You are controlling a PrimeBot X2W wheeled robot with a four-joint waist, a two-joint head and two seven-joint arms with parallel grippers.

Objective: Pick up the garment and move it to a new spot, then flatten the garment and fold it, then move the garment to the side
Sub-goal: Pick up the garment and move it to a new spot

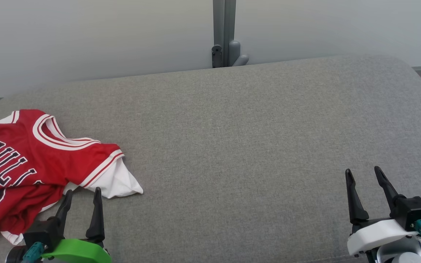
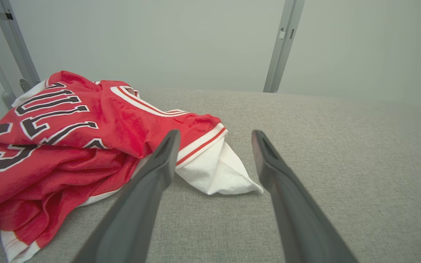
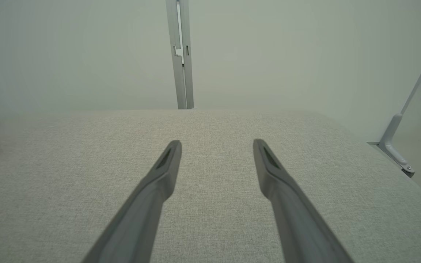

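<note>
Red mesh, crumpled — the basketball jersey (image 1: 31, 160) lies at the left end of the grey cushion (image 1: 232, 146), just beyond the left gripper (image 1: 83, 190), jaws apart and empty, the right gripper (image 1: 363, 169) likewise. Pinching one slippery layer could drag the heap instead of lifting it.

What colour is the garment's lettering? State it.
Black, outlined white, on the red garment; clearest in left wrist view.
</note>
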